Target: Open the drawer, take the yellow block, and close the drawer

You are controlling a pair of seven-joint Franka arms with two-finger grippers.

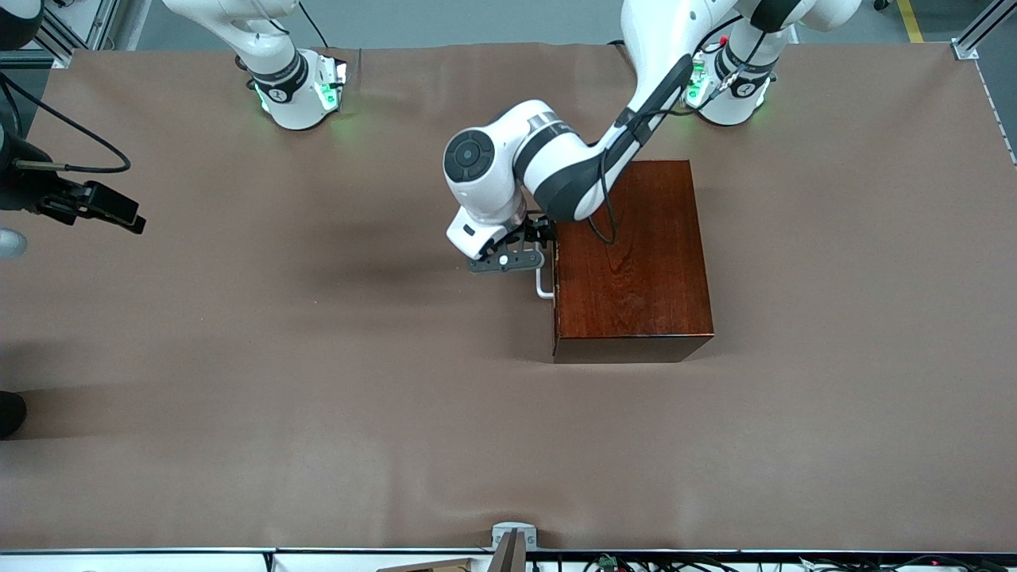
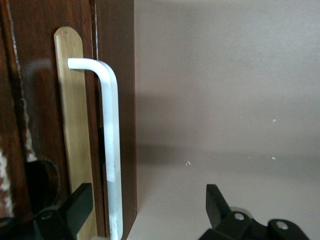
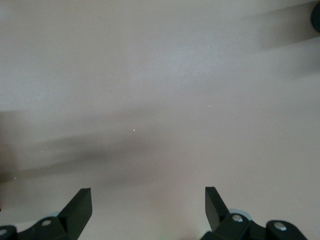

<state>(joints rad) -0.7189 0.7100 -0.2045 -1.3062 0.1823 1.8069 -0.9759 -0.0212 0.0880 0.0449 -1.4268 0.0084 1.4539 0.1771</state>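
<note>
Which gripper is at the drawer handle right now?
The left gripper: it sits open at the white handle on the closed drawer. The right gripper waits open over bare table toward the right arm's end.

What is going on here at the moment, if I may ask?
The left arm has its tool at the white handle of the drawer in the dark wooden box, fingers open around the bar. The drawer is shut and no yellow block shows. The right arm waits with its tool open over bare table.
</note>
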